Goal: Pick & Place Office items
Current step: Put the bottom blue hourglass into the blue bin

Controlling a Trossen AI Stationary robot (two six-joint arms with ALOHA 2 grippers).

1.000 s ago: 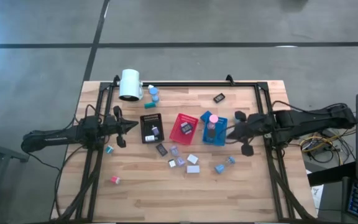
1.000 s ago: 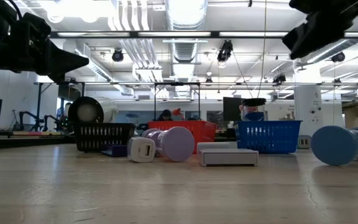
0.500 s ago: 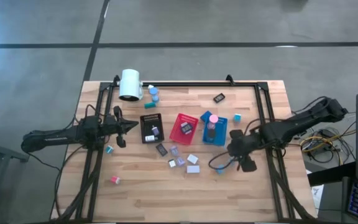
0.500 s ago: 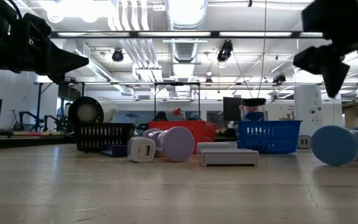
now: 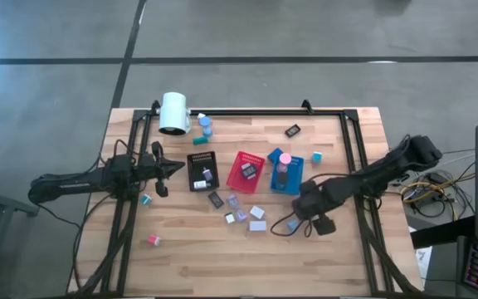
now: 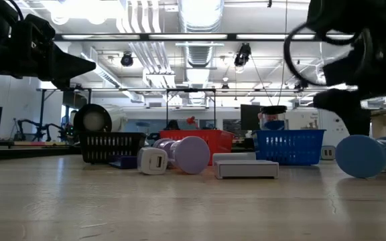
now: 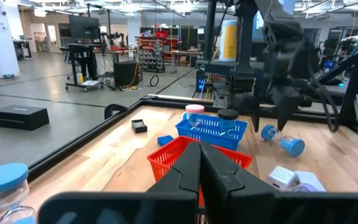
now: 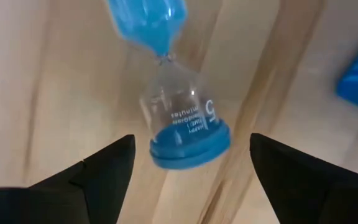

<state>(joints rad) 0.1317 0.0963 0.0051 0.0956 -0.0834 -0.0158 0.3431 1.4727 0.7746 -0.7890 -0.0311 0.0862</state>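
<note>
The right gripper (image 8: pixel 188 180), fingers spread wide, hovers over the blue hourglass (image 8: pixel 176 106), lying flat, long axis pointing toward 12 o'clock between them.

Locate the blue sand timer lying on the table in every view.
High view: blue sand timer, beneath the right hand.
Low view: far right.
Left wrist view: right of the blue tray.
Right wrist view: centre, between open fingers.
Shared landmark: blue tray.
</note>
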